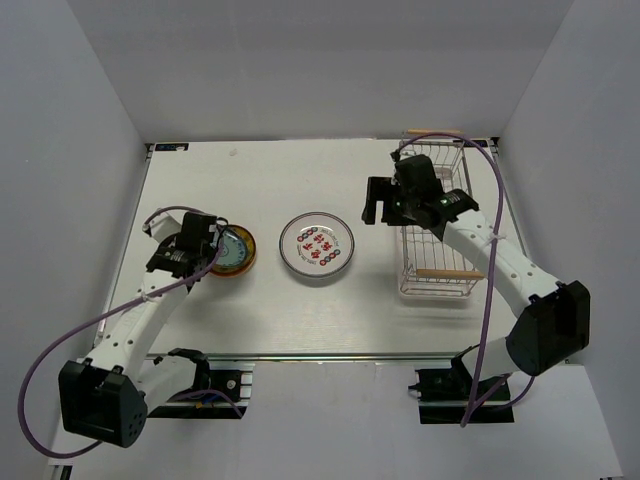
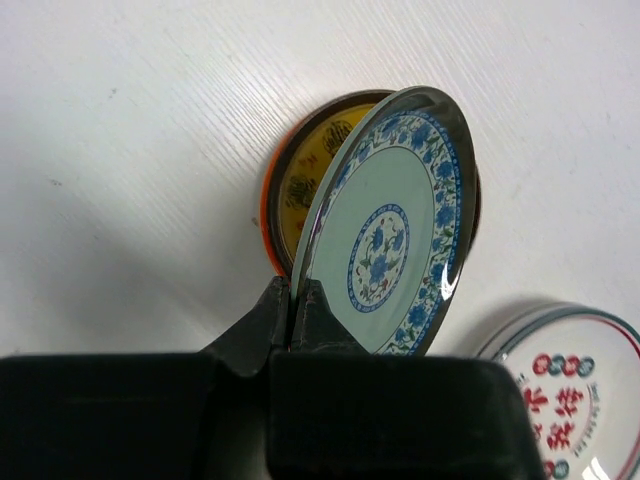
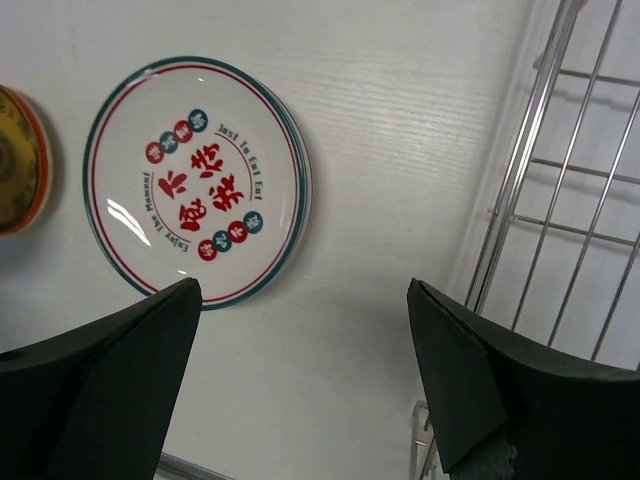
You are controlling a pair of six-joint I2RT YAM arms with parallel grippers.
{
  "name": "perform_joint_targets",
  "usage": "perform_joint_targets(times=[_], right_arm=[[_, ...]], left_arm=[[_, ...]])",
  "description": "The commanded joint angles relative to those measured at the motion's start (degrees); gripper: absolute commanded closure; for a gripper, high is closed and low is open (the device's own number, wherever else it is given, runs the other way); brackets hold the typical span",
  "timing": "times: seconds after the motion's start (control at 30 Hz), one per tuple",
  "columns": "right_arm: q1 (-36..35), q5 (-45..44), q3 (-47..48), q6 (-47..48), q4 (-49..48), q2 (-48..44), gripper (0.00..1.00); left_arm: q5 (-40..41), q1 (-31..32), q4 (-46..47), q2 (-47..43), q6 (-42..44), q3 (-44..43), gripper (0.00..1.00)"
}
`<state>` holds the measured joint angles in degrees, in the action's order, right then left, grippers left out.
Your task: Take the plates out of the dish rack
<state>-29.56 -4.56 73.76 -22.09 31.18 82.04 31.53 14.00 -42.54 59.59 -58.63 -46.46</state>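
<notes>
**Holding one plate on edge at the left, claw spread wide beside the rack at the right**

Seen from above, a white table [image 1: 260,310] fills the view, closed in by pale walls [image 1: 80,120] at 9, 12 and 3 o'clock. Its near edge, at 6 o'clock, carries both arm bases.

The dish rack [image 1: 440,286], a long chrome wire basket, stands at 3 o'clock on the table. Its long side runs from 12 to 6 o'clock, close to the table's right edge, with a light wooden rod across each end. The right arm crosses over its middle.

A white plate [image 1: 317,245] with red characters and a green and red rim ring lies flat at the table's centre. A band of bare tabletop shows between it and the rack's left edge, and a narrower one toward 9 o'clock.

At 9 o'clock an orange-rimmed plate [image 2: 300,185] with a yellow middle lies flat, with bare table between it and the left edge. A blue-flowered plate [image 2: 385,240] is tipped steeply up over it. Whether the two touch cannot be told.

The left gripper [image 2: 296,305] is clamped narrow on the lower rim of the blue-flowered plate.

The right gripper [image 3: 303,285] hangs spread wide and holds nothing. It is just off the rack's left edge, at 9 o'clock from it, above bare table.
</notes>
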Motion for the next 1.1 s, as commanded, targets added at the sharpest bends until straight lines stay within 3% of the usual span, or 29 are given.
perform_joint_targets(times=[0.0, 0.23, 0.33, 0.37, 0.57, 0.77, 0.83, 0.97, 1.07], right_arm=[[0.12, -2.74, -2.29, 0.03, -0.94, -3.63, 0.11], [0.38, -2.21, -3.00, 0.73, -1.12, -5.66, 0.11], [0.56, -2.47, -3.35, 0.90, -1.21, -5.84, 0.11], [0.64, -2.56, -3.27, 0.99, -1.21, -5.75, 0.11], [0.82, -2.91, -3.62, 1.08, -1.12, -6.19, 0.11], [1.00, -2.91, -4.23, 1.26, -1.56, -6.45, 0.11], [1.08, -3.44, -4.85, 1.26, -2.17, -6.89, 0.11], [1.70, -5.98, -7.57, 1.08, -5.24, -9.88, 0.11], [2.05, -9.85, -10.73, 1.25, -6.83, -13.48, 0.11]], left_arm=[[4.50, -0.11, 0.79, 1.92, -2.36, -1.00, 1.00], [6.18, -0.11, -1.39, 7.55, -5.70, -4.17, 0.99], [5.39, -0.11, -0.53, 7.20, -5.97, -3.38, 0.64], [5.30, -0.11, -0.61, 7.12, -5.88, -3.29, 0.57], [4.25, -0.11, -0.61, 7.20, -5.09, -3.11, 0.45], [1.27, -0.11, -0.08, 6.94, -2.72, -3.81, 0.09], [-0.32, -0.11, 2.45, 6.24, 2.34, -3.99, 0.02], [-9.80, 0.94, 11.06, 2.73, 14.23, -3.82, 0.02], [-21.57, 0.94, 20.02, -1.23, 21.27, -2.94, 0.02]])
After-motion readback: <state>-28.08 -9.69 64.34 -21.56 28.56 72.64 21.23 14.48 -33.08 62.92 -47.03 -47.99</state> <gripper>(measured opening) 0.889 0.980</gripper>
